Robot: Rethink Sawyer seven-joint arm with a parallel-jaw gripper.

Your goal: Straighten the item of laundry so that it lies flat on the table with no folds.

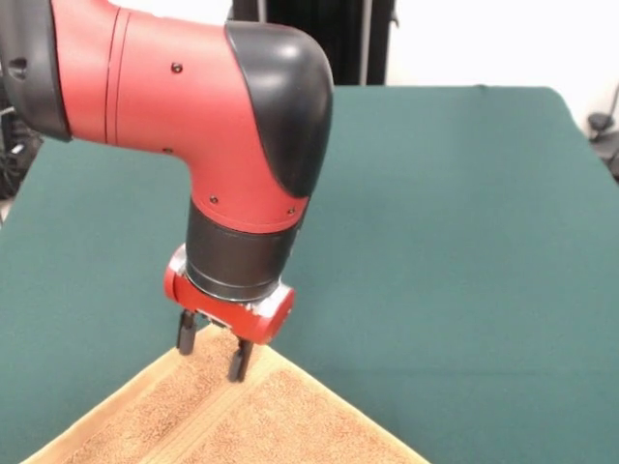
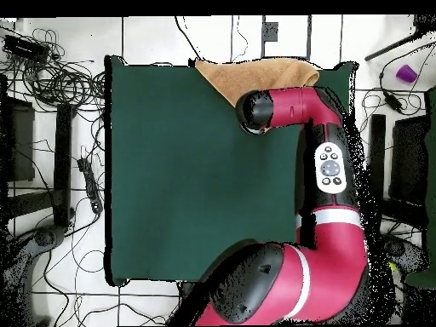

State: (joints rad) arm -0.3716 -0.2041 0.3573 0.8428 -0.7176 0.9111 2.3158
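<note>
The item of laundry (image 1: 261, 420), an orange-tan terry towel, lies at the near edge of the green table (image 1: 464, 242), with one corner pointing up the table and a paler band along its left side. My gripper (image 1: 213, 350) hangs straight down over that corner. It is open, with one finger on each side of the tip and just above the cloth. In the overhead view the towel (image 2: 243, 77) lies at the top edge of the table (image 2: 170, 170), partly over the rim. The arm's black wrist (image 2: 254, 111) hides the gripper there.
The towel runs out of the front view at the bottom. The red arm (image 2: 332, 213) stretches along the table's right side in the overhead view. Cables (image 2: 60, 77) lie on the floor at the left, and a purple object (image 2: 406, 73) sits at the upper right.
</note>
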